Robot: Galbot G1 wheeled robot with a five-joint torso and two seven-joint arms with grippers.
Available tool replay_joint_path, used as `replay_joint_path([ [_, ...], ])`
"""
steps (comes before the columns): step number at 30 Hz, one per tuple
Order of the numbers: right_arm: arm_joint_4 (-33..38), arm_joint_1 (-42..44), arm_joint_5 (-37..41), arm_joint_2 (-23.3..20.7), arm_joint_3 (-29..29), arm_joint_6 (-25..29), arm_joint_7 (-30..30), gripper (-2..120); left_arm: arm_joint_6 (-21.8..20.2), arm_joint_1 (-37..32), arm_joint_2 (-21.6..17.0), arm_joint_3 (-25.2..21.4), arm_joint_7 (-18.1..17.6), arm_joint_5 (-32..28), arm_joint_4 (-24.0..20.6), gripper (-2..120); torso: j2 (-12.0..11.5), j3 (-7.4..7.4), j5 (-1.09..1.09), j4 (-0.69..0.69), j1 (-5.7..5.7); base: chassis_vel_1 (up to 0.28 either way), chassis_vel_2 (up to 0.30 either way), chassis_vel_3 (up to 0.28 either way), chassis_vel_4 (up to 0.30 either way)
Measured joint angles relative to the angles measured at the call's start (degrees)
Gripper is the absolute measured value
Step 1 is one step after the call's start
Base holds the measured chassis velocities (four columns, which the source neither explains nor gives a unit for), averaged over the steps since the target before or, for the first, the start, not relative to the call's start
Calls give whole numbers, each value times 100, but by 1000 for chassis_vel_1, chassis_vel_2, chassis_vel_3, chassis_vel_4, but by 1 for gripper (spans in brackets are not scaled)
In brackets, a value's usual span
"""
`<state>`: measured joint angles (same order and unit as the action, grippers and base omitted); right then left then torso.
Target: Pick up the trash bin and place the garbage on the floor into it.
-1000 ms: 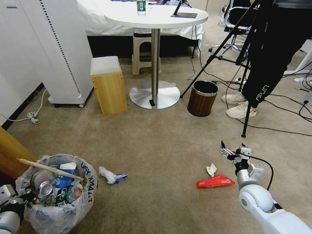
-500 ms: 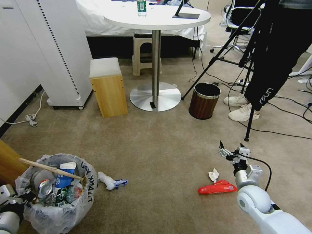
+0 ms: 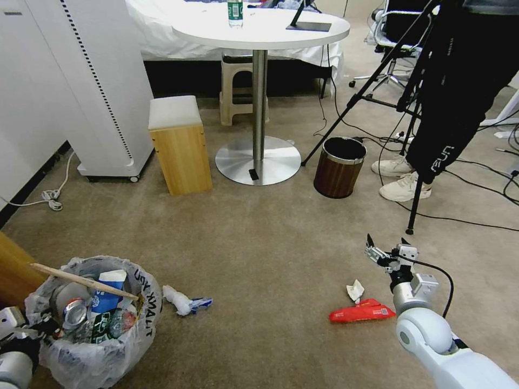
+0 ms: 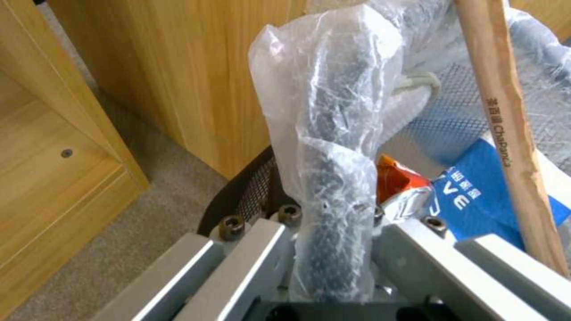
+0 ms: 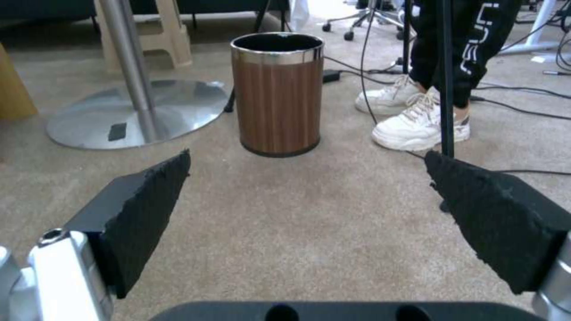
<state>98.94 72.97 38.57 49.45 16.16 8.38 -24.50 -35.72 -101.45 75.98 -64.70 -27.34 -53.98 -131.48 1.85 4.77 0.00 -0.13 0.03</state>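
Left gripper [image 4: 333,249] fingers clamp trash bin [image 3: 97,324] rim, holding it; right gripper [image 3: 385,247] fingers spread above red snack bag [image 3: 361,313] on floor [image 3: 259,243]

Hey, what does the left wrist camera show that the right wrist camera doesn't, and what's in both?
Left wrist view alone: the left end effector shut on the rim of the small round black trash bin lined with crinkly clear plastic, a wooden stick and a blue-white paper cup inside it.

Right wrist view alone: the right end effector open and empty, facing a brown wood-grain bin with metal rim and a round metal table base.

Both: the beige-brown short-pile carpet.
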Motion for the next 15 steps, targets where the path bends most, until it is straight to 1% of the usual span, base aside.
replay_joint_path([
  [15, -72, -103, -6, -7, -58, 0, 19, 100, 0, 70, -46, -31, -2, -10, 116, 1, 0, 0, 0, -1, 0, 0, 0, 0, 0],
])
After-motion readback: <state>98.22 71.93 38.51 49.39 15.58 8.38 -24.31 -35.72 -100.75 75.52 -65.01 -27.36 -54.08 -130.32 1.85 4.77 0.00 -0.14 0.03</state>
